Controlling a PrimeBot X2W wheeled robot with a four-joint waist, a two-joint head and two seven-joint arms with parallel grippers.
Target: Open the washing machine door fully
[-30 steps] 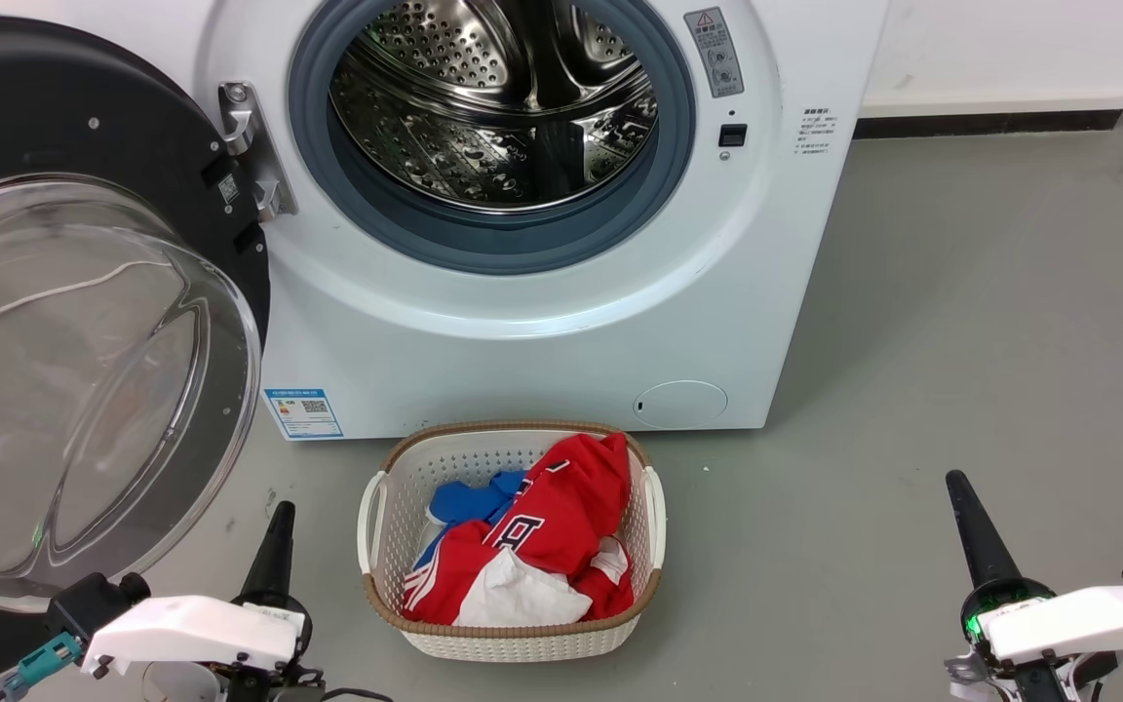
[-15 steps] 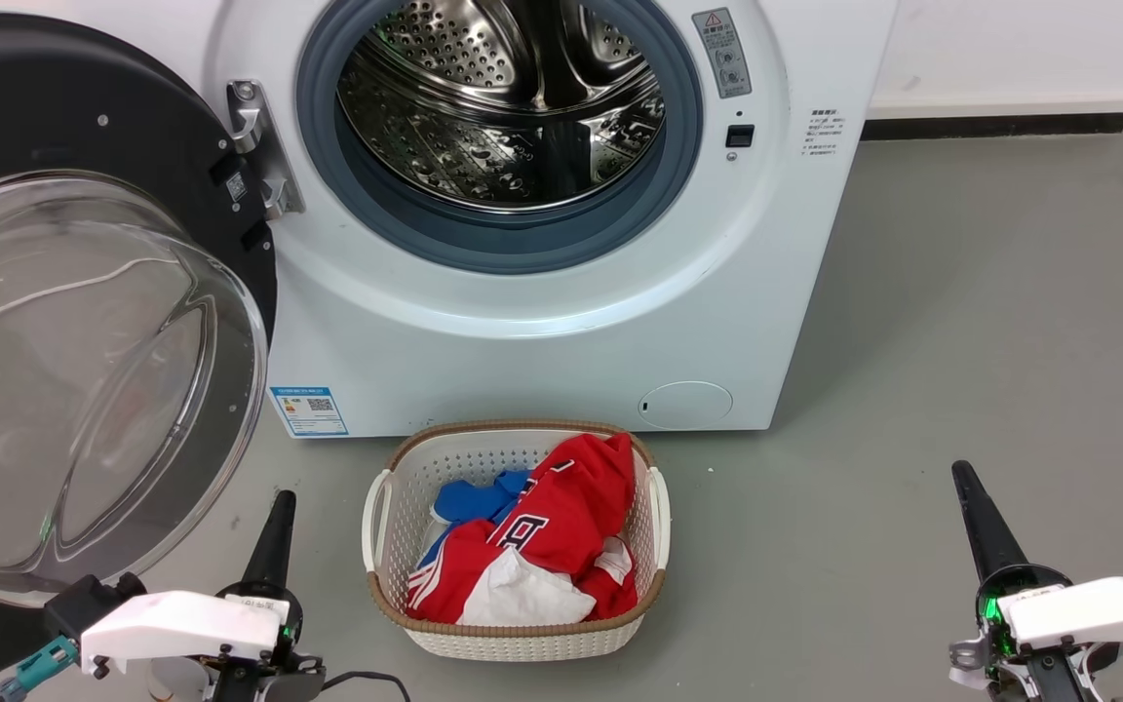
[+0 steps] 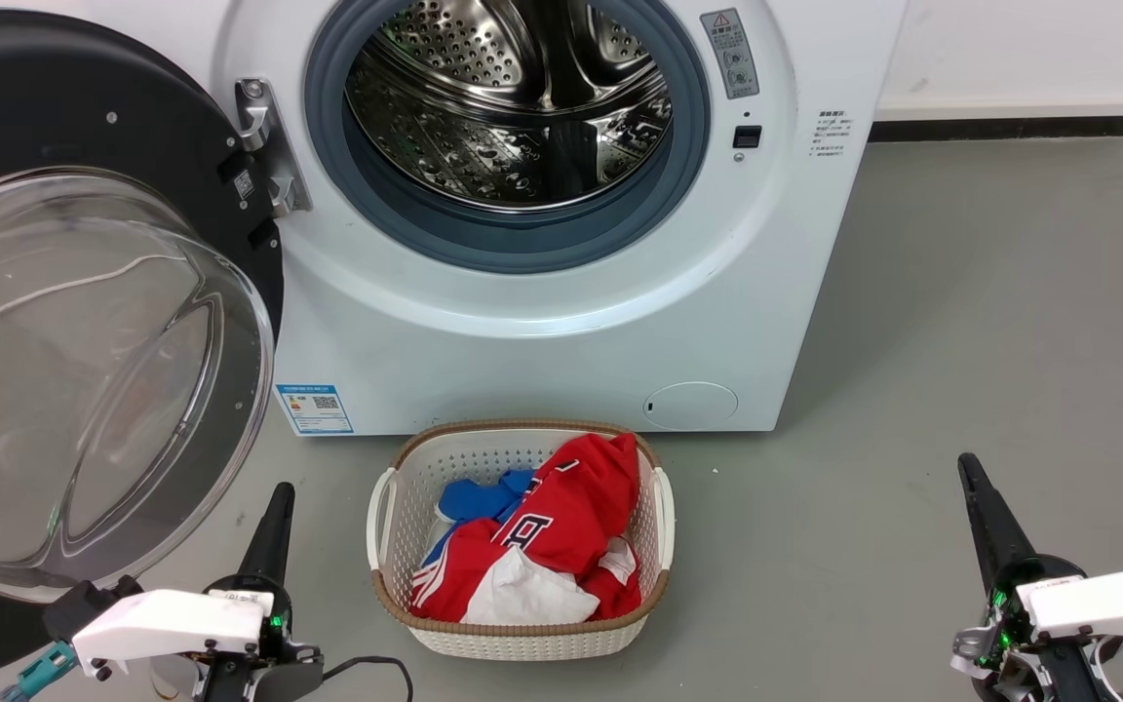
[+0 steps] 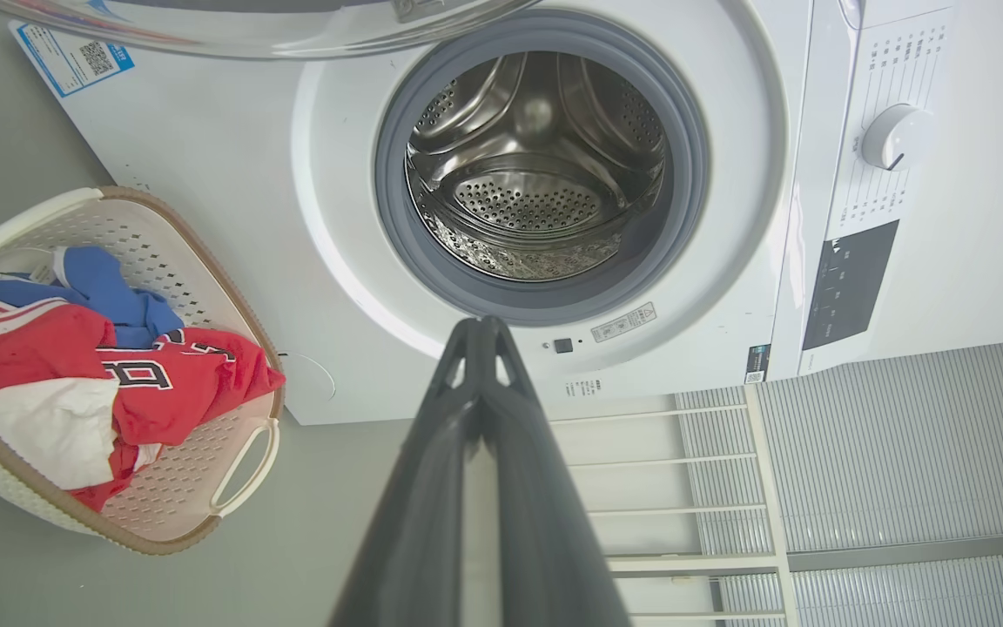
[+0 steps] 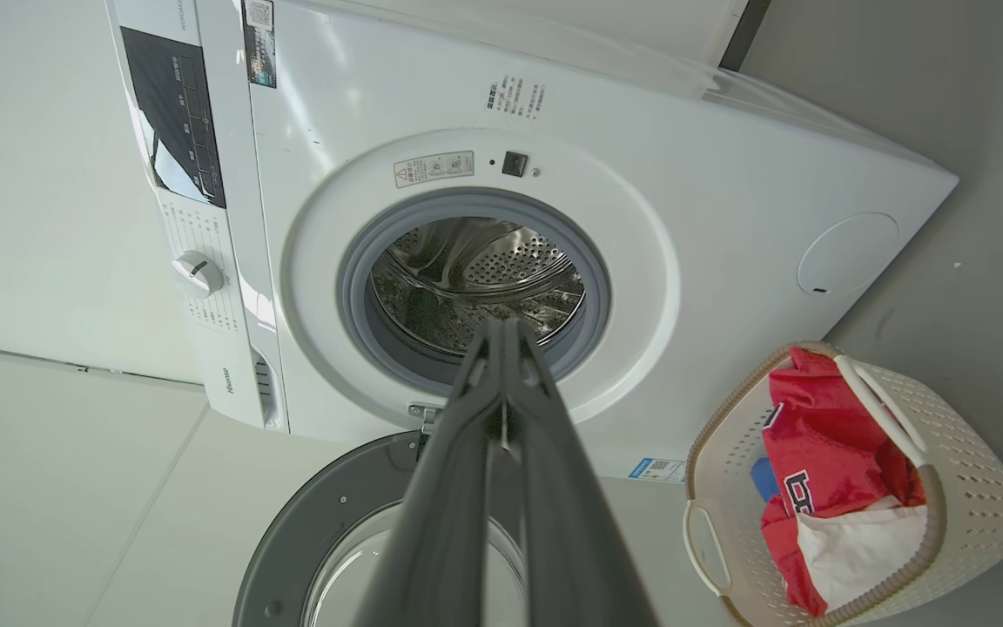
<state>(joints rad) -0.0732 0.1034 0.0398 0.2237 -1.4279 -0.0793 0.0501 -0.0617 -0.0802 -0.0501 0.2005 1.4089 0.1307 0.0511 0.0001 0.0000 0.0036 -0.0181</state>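
The white washing machine (image 3: 561,331) stands ahead with its steel drum (image 3: 508,107) exposed inside the grey ring. The washing machine door (image 3: 84,127), a black disc with a bulging clear glass bowl (image 3: 84,380), is swung wide out to the left on its metal hinge (image 3: 269,146). My left gripper (image 3: 281,492) is shut with nothing held, low at the left, just right of the bowl's lower edge and apart from it. My right gripper (image 3: 966,465) is shut and empty, low at the right over bare floor. Both wrist views look along shut fingers (image 4: 482,331) (image 5: 501,326) toward the drum.
A white laundry basket (image 3: 521,634) with red, blue and white clothes sits on the grey floor before the machine, between my two arms. A white wall with a dark skirting (image 3: 1000,125) runs behind on the right. Open floor lies to the right.
The head view has shifted a little, so the machine sits slightly right and higher in the picture. Both grippers stay shut and low; the door stands as before.
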